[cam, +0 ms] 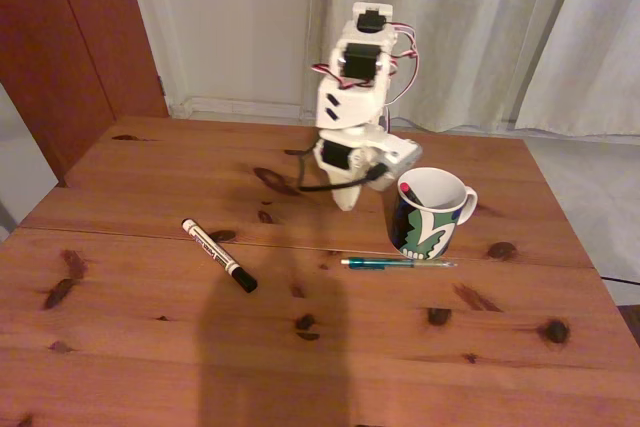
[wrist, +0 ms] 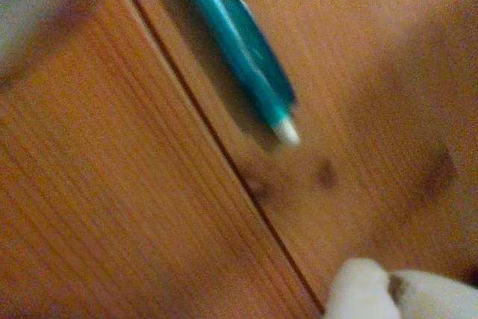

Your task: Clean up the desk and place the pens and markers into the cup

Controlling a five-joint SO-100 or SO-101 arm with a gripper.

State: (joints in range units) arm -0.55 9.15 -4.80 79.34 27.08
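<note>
blurred green pen [wrist: 246,57] on the desk [wrist: 112,207] beside its seam, white fingers [wrist: 358,293] at bottom edge

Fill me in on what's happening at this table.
A small white robot arm is tidying pens into a patterned mug on a wooden desk. One red-tipped pen already stands in the mug. A white marker and a green pen still lie on the desk. The arm holds nothing visible.

No legible text — marker [cam: 219,255] print too small.
</note>
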